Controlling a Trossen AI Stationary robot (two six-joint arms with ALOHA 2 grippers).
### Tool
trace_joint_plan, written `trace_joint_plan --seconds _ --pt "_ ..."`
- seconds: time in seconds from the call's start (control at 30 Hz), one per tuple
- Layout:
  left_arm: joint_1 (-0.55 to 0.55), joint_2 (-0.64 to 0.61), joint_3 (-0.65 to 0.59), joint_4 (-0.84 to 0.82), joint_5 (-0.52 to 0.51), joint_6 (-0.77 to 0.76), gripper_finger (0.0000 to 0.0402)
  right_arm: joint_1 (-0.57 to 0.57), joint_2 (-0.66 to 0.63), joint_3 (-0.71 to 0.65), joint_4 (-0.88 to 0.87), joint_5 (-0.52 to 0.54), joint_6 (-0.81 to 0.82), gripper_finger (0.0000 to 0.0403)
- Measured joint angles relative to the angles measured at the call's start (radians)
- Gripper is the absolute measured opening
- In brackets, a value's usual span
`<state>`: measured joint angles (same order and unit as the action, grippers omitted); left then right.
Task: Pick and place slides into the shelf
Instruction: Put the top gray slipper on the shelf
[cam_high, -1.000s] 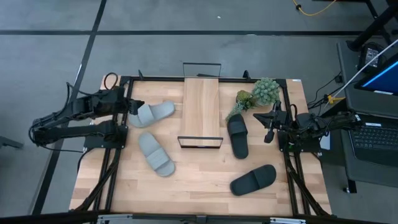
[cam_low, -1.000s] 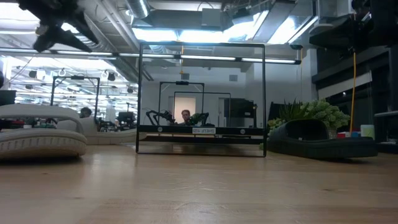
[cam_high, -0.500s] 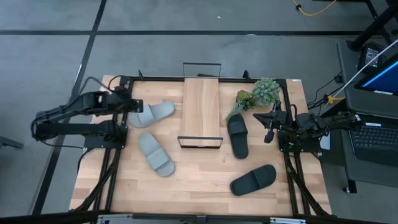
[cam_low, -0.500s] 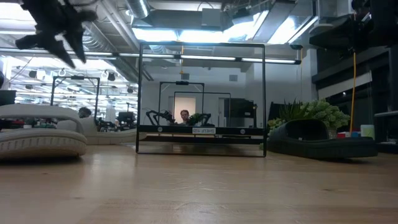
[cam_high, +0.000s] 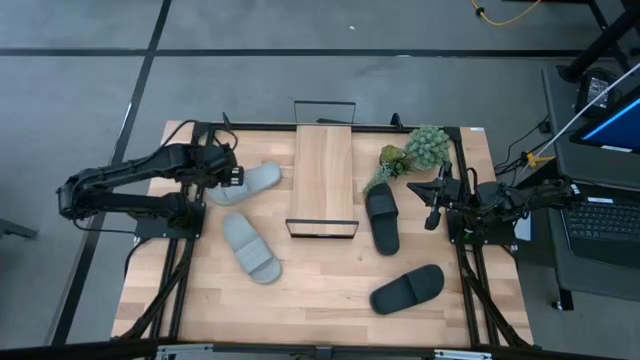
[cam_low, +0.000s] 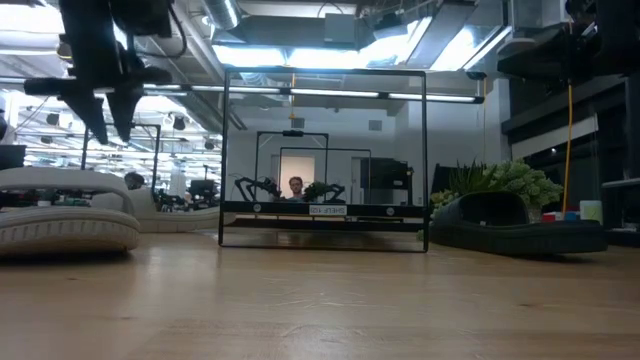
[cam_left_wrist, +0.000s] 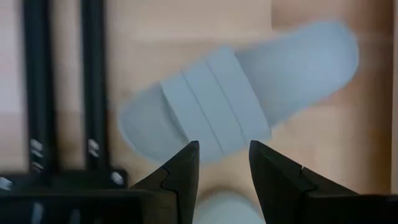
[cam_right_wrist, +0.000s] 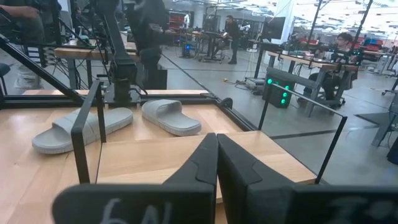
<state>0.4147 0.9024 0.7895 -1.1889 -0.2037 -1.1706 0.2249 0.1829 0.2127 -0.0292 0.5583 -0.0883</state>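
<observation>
The table (cam_high: 320, 300) is pale wood in long planks, smooth with a soft shine. The shelf (cam_high: 324, 175) has a top of the same light wood, and its thin frame is black metal wire. The two grey slides (cam_high: 250, 246) look like soft matt rubber, and one (cam_left_wrist: 239, 93) has smooth ridges across its strap. The two black slides (cam_high: 408, 288) are dull rubber too. The left gripper (cam_left_wrist: 224, 163) has fingers (cam_left_wrist: 183, 171) of matt black plastic.
</observation>
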Motion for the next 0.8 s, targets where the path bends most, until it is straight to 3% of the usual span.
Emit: trace_joint_plan --seconds 0.47,0.8 --pt "0.138 -0.001 -0.136 0.047 0.137 0.040 0.0132 0.000 0.000 0.000 0.000 -0.001 -0.002 0.0010" --pt "0.237 -0.001 -0.250 0.224 0.275 0.108 0.0132 0.000 0.000 0.000 0.000 -0.001 -0.002 0.0010"
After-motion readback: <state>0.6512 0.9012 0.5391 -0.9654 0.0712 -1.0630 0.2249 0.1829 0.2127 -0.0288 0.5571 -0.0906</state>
